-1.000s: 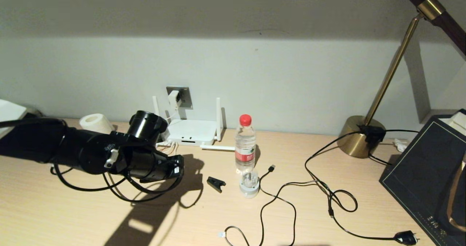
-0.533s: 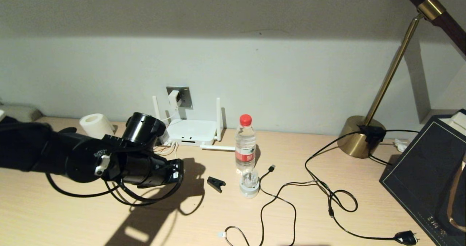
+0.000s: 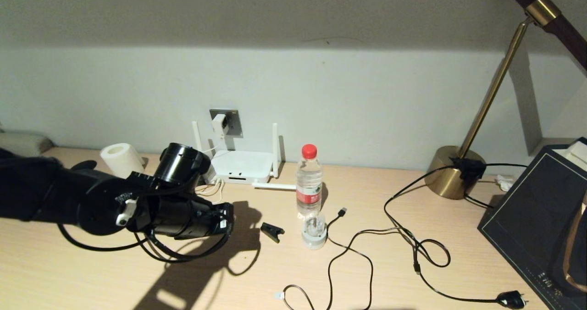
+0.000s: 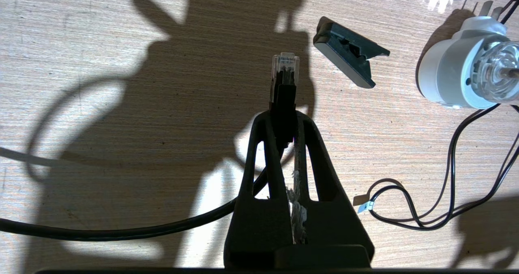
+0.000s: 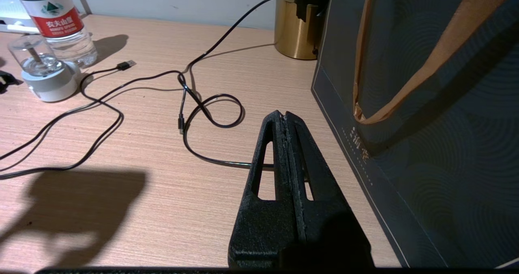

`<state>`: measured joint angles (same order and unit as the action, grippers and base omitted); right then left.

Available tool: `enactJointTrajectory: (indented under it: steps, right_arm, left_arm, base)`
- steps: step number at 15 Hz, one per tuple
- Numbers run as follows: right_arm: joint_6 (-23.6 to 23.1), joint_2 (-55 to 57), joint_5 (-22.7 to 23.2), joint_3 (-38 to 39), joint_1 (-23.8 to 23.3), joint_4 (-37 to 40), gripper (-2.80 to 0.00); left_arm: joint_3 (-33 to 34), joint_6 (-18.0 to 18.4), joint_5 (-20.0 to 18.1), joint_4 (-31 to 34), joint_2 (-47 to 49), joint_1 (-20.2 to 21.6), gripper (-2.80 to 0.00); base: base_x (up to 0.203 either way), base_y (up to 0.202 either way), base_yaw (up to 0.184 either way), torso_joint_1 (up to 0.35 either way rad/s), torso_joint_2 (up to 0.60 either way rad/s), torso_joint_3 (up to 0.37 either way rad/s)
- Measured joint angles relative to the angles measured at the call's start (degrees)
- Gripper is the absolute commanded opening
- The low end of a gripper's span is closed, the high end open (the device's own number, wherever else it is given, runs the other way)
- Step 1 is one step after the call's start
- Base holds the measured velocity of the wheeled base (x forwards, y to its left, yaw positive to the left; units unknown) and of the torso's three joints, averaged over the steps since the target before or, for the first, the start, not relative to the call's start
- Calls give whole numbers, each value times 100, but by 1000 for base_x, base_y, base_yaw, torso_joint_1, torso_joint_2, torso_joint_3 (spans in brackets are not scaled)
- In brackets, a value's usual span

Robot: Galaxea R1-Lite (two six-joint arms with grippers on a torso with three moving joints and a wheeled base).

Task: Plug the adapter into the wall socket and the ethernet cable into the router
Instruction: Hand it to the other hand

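The white adapter [image 3: 219,125] sits on the grey wall socket [image 3: 234,120], its thin white cord dropping behind the router [image 3: 240,165]. The router lies flat against the wall with its antennas up, one lying on the desk. My left gripper [image 3: 227,219] hovers over the desk in front of the router and left of it. It is shut on the ethernet cable [image 4: 121,231], just behind the clear-tipped connector [image 4: 285,68] that sticks out past the fingertips. In the left wrist view the gripper [image 4: 284,118] is over bare desk. My right gripper [image 5: 284,114] is shut and empty beside the dark bag.
A water bottle [image 3: 308,179], a small white device with a clear dome [image 3: 314,234] and a black clip [image 3: 272,231] stand right of my left gripper. Thin black USB and lamp cords [image 3: 412,246] snake across the desk. Brass lamp base [image 3: 454,172], dark bag [image 3: 541,218], tissue roll [image 3: 120,155].
My left arm has sunk a little and drawn back to the left, while the gripper tip with the cable stayed almost in place. The right arm has not moved.
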<state>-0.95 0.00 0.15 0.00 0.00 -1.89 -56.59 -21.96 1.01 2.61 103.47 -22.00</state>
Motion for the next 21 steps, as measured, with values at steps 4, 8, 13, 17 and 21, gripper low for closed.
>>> enactJointTrajectory:
  steps: [4,8,13,17,21]
  right_arm:
    - [1,0,1,0,0,0,-280]
    - [1,0,1,0,0,-1,-280]
    - [1,0,1,0,0,0,-280]
    - [1,0,-2,0,0,2,-280]
    - [1,0,1,0,0,-1,-280]
  left_arm:
    - [4,-130,8,-2,-24,-54,-280]
    - [1,-173,10,-6,-46,-60,-280]
    - [41,-211,24,-5,-87,-60,-280]
    - [28,35,271,58,-6,32,-280]
    - [-82,1009,422,226,152,535,-280]
  base:
    - [0,0,0,0,0,0]
    - [0,0,0,0,0,0]
    - [0,0,0,0,0,0]
    - [0,0,0,0,0,0]
    - [0,0,0,0,0,0]
